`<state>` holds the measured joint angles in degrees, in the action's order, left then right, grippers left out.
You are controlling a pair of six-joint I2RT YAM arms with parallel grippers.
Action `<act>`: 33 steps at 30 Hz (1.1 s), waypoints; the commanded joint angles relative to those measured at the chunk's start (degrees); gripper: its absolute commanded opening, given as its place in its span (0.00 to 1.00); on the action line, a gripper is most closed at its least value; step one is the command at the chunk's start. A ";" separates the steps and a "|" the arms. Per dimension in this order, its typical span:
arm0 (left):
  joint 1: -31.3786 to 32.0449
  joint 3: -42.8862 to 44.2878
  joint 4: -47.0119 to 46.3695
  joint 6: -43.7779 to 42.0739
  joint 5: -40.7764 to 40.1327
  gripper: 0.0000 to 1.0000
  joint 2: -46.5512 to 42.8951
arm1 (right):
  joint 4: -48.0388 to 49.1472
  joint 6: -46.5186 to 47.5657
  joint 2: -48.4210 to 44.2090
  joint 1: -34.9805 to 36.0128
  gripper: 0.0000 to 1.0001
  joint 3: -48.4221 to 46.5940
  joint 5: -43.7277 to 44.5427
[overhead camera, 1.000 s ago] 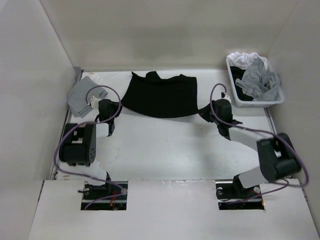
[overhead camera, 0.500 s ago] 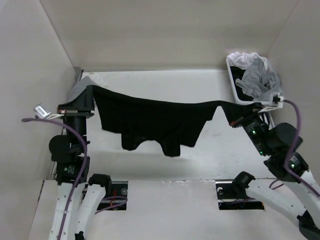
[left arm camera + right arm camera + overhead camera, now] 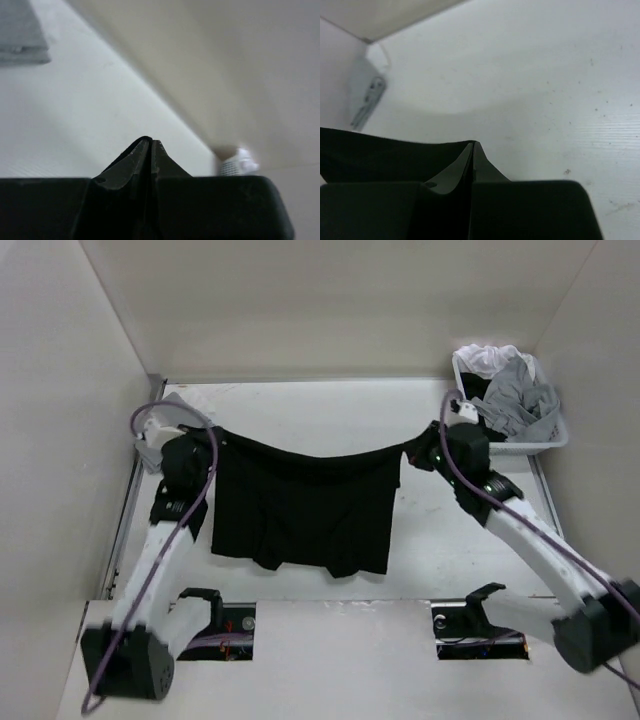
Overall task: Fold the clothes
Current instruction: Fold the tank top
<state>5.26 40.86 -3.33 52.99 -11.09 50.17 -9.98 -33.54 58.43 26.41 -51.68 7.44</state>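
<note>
The black T-shirt is held up off the table, stretched by its top edge between the two arms so that it hangs like a curtain above the middle of the table, the upper edge sagging slightly between the grips. The left end effector is closed on the shirt's upper corner toward the left edge of the table; in the left wrist view its fingers are seen pressed together. The right end effector is closed on the opposite corner, and in the right wrist view black fabric is seen running out from its shut tips. A white slotted basket is set at the far right corner of the table. A crumpled grey garment is piled in it, with a white garment behind it by the far rim. A light grey cloth lies at the far left corner, partly hidden by the left arm.
</note>
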 commanded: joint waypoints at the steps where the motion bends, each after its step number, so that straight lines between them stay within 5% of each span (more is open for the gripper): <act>1: -0.56 2.97 -9.91 0.10 0.98 0.00 16.72 | 12.25 -3.02 13.15 -5.88 0.01 -2.09 -11.56; 7: -2.04 24.31 -9.87 0.27 3.52 0.00 46.99 | 11.31 -3.73 37.86 -12.74 0.01 -21.50 -15.61; 12: -3.72 34.72 -5.28 -0.43 5.73 0.00 54.42 | 7.78 -3.55 42.64 -14.59 0.01 -28.30 -16.67; 23: -3.46 3.90 -21.00 6.33 6.35 0.00 34.40 | 18.15 -5.31 22.71 -13.37 0.01 -0.46 -13.69; 33: -3.89 -12.02 -20.84 5.28 6.17 0.00 17.42 | 19.21 -6.10 8.38 -7.48 0.01 19.23 -10.00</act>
<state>2.09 31.22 -20.58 58.70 -4.89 71.55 5.69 -38.85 70.06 17.08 -35.94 -5.13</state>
